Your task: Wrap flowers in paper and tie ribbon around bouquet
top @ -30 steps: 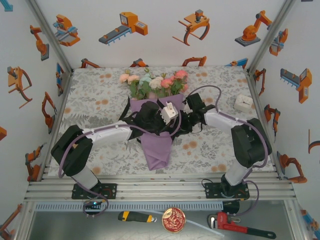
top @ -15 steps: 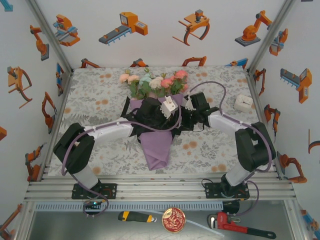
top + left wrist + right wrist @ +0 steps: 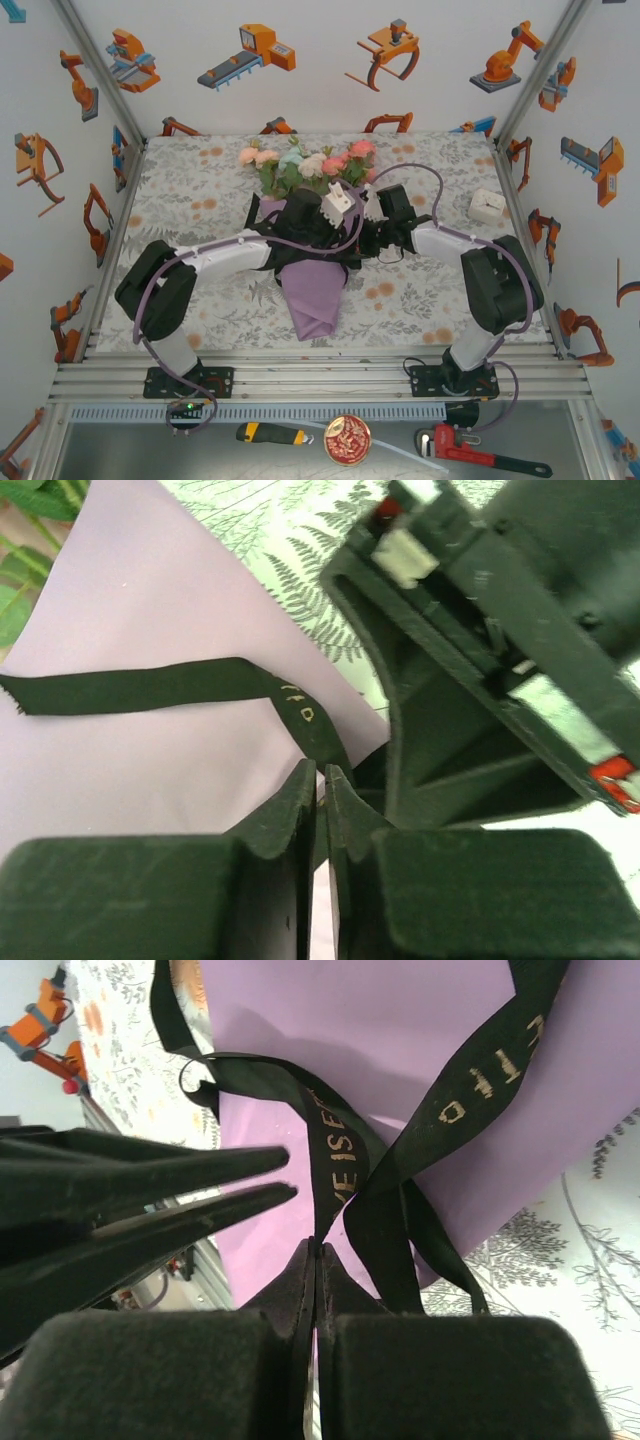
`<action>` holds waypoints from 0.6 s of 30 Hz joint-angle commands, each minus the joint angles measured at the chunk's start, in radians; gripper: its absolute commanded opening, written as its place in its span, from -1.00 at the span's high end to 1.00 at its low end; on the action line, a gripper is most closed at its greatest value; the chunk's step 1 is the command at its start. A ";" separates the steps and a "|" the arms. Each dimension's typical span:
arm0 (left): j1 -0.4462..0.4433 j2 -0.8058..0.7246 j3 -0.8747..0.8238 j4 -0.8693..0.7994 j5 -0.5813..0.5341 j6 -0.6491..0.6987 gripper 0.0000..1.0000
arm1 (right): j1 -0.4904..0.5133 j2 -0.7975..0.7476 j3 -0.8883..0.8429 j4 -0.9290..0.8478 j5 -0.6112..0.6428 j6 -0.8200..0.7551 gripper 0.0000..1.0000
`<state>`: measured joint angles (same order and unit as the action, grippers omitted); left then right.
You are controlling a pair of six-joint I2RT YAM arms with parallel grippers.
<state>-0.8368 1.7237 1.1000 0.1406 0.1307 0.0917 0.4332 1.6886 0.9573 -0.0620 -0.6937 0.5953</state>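
We are tying. Our left claw stands a slit apart at the ribbon; whether it grips, we cannot tell. The bouquet lies mid-table, blooms far. Our right claw pinches the ribbon. Next, we judge, draw the ends apart.

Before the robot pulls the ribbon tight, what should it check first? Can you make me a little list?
1. Right jaws shut on the ribbon: ok. The lettered strand runs right into their tips.
2. Left jaws holding the other strand: cannot tell. The ribbon reaches their tips, but a thin slit shows between them.
3. Ribbon strands crossed over the paper: ok.
4. Flowers poking out of the paper's top end: ok.
5. Knot pulled snug: not ok. The strands lie slack and loopy.
6. Room between the two sets of jaws: cannot tell. They sit very close together over the bouquet.
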 commanded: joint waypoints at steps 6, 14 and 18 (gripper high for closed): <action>-0.005 -0.160 -0.097 -0.007 -0.232 -0.448 0.52 | -0.008 -0.029 0.012 0.033 -0.021 0.083 1.00; -0.024 -0.246 -0.312 -0.015 -0.297 -1.421 0.64 | -0.013 -0.015 0.024 0.033 -0.001 0.099 1.00; -0.053 -0.178 -0.302 0.053 -0.281 -1.524 0.58 | -0.017 -0.028 0.020 0.044 0.011 0.116 1.00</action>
<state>-0.8711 1.5158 0.7925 0.1116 -0.1493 -1.1877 0.4259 1.6882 0.9573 -0.0406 -0.6941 0.6872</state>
